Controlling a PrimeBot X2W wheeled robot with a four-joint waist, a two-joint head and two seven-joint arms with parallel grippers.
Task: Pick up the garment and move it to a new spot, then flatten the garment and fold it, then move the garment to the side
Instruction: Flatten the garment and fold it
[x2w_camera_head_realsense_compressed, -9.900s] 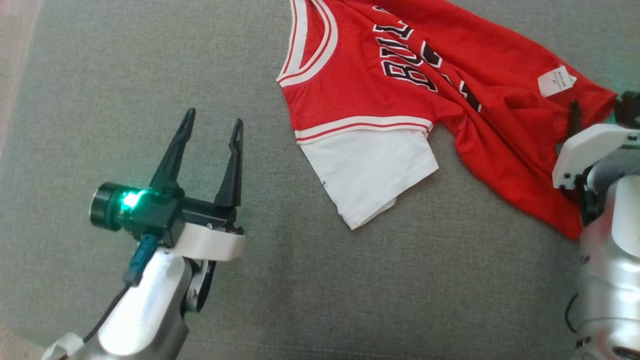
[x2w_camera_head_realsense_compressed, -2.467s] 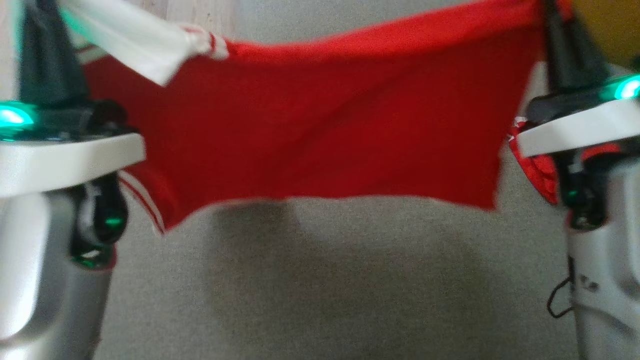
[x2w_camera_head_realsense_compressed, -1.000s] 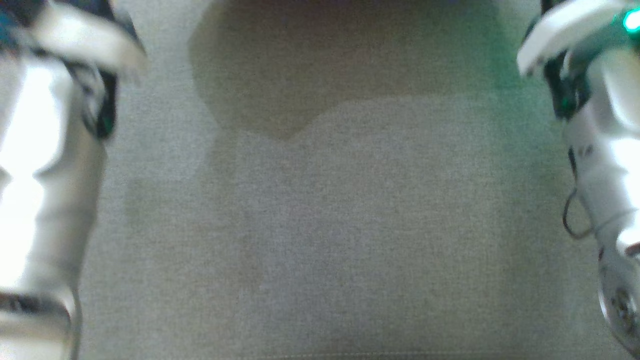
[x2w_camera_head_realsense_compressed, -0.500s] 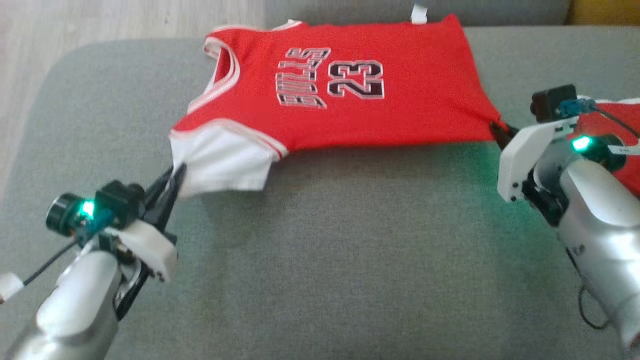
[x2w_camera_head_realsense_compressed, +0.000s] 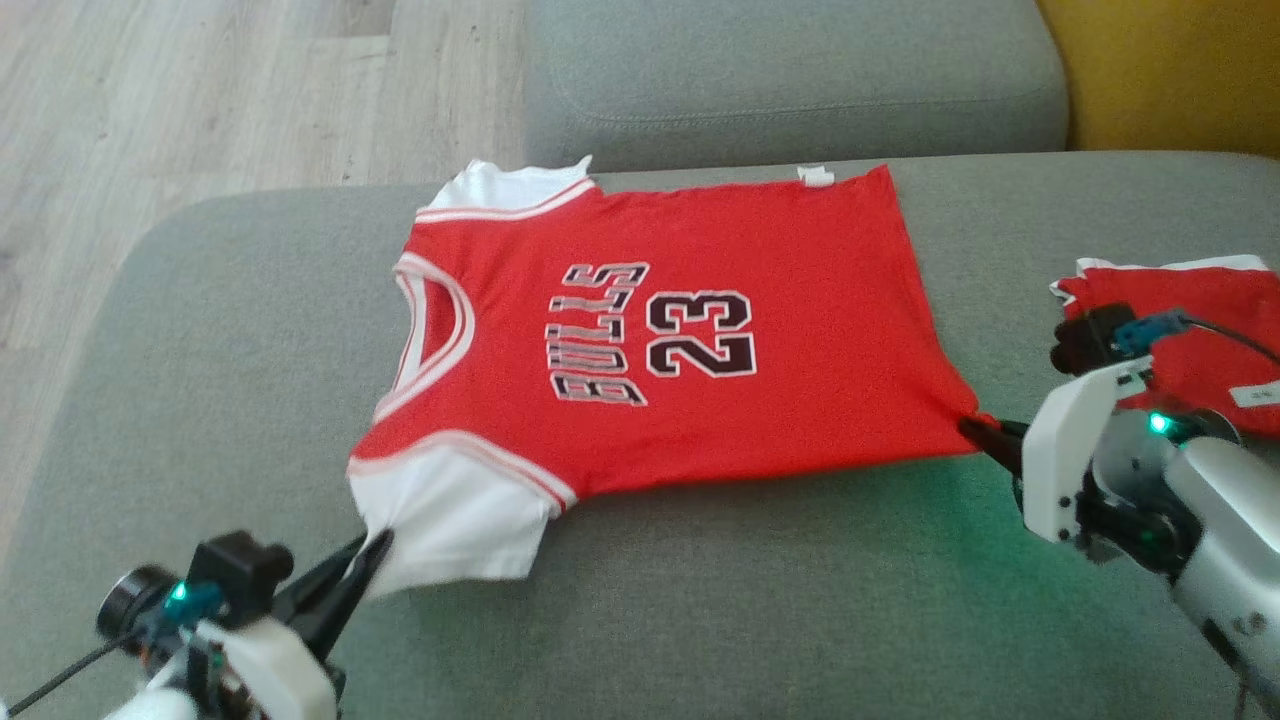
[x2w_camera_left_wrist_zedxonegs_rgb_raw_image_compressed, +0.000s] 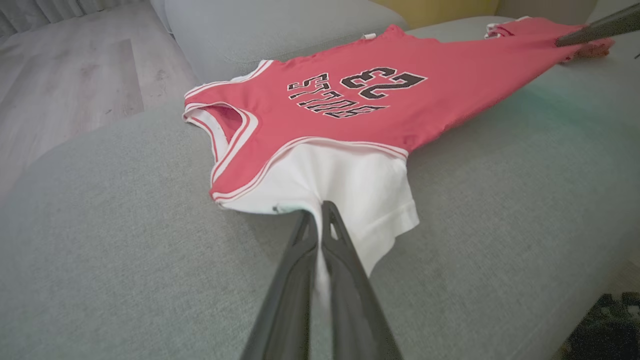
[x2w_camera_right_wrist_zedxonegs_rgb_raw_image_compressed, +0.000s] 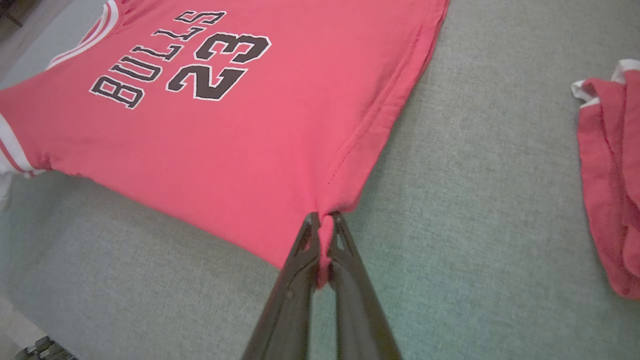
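Observation:
The garment (x2w_camera_head_realsense_compressed: 700, 350) is a red jersey with white sleeves and "BULLS 23" in black, spread face up on the grey sofa seat (x2w_camera_head_realsense_compressed: 700, 600). My left gripper (x2w_camera_head_realsense_compressed: 372, 548) is shut on the near white sleeve (x2w_camera_left_wrist_zedxonegs_rgb_raw_image_compressed: 350, 185), pinched at its edge in the left wrist view, where the gripper (x2w_camera_left_wrist_zedxonegs_rgb_raw_image_compressed: 320, 212) holds it. At the jersey's near bottom corner (x2w_camera_right_wrist_zedxonegs_rgb_raw_image_compressed: 330, 205) my right gripper (x2w_camera_head_realsense_compressed: 975, 428) is shut on the red hem, as the right wrist view shows of the gripper (x2w_camera_right_wrist_zedxonegs_rgb_raw_image_compressed: 322, 220). The cloth is stretched taut between the two grips.
A second red garment (x2w_camera_head_realsense_compressed: 1190, 340) lies folded on the seat at the right, just beyond my right arm. The sofa backrest (x2w_camera_head_realsense_compressed: 790, 80) runs along the far side. Wooden floor (x2w_camera_head_realsense_compressed: 180, 100) lies beyond the seat's left edge.
The head camera has tilted, so the whole picture has shifted. The jersey has been drawn toward me and lies flatter, with both grippers now shut on it.

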